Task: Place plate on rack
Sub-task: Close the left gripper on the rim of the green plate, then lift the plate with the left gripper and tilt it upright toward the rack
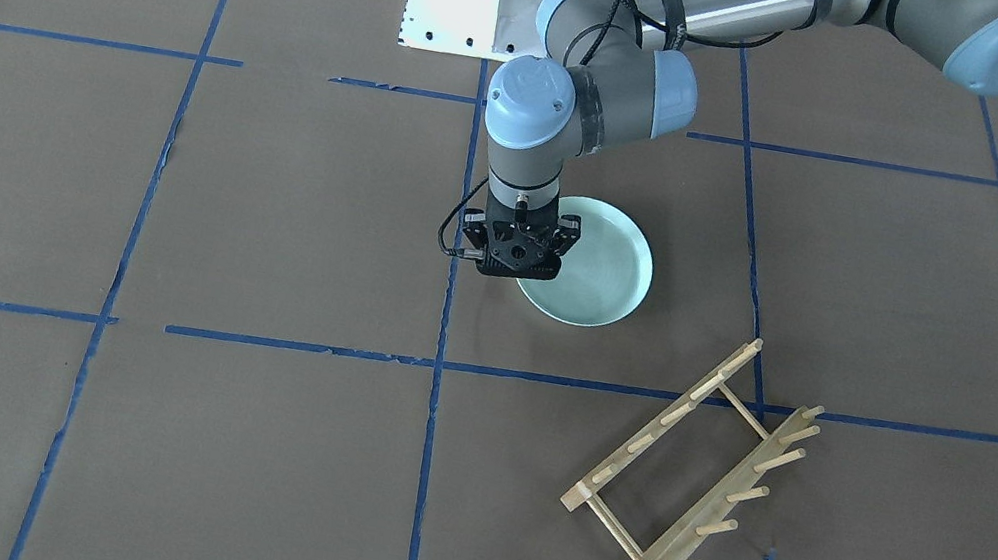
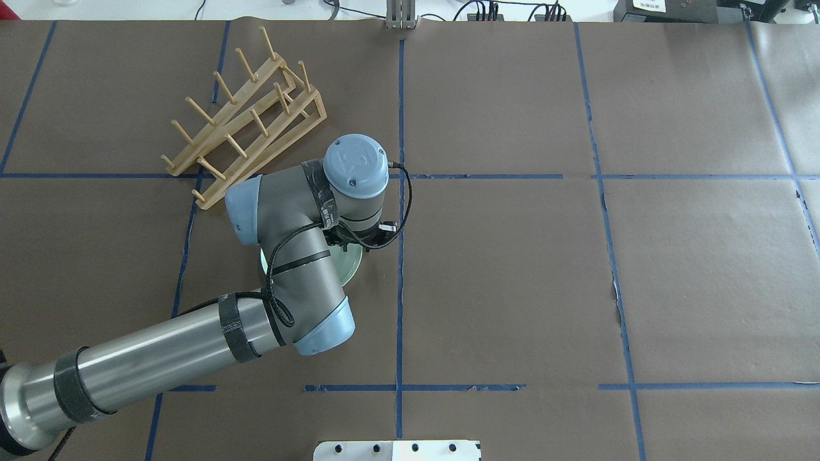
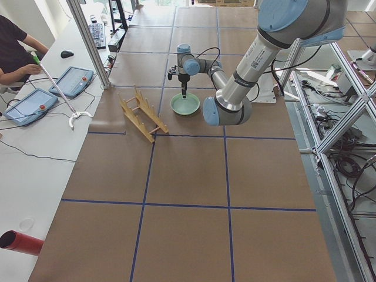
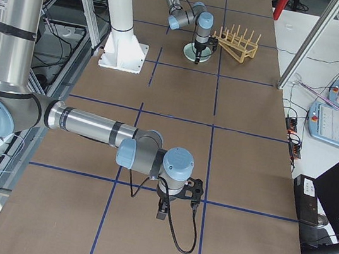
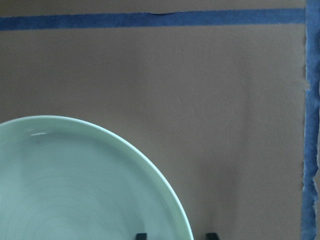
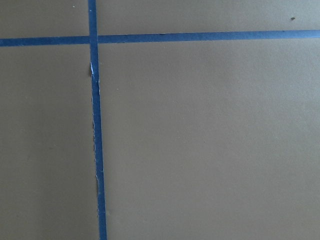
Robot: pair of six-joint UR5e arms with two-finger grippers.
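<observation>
Presently I am viewing the left hand (image 1: pixel 521 269) hanging low over the plate (image 1: pixel 607 273), pointing straight down at the rim on the side lying away from the rack (image 1: pixel 691 464). Its wrist camera is showing two dark fingertips (image 5: pixel 141 235) standing apart, one over the plate's inner slope and the other over the bare worktop (image 1: pixel 267 211), with the rim running between them. Neither is visibly pressing on the rim, so I am reading this hand as spread and not clamped. The plate is lying flat on the brown worktop, near a blue tape line (image 1: pixel 428 410) and apart from the rack. The rack is sitting on its two rails farther from the robot's base and toward its left, with its pegs pointing up at a slant. The right hand (image 4: pixel 161 212) is hanging near a crossing of tape lines, well apart from both plate and rack. Its own camera is showing only paper and tape, and the side view is too coarse, so I cannot tell whether its fingers are apart or together.
</observation>
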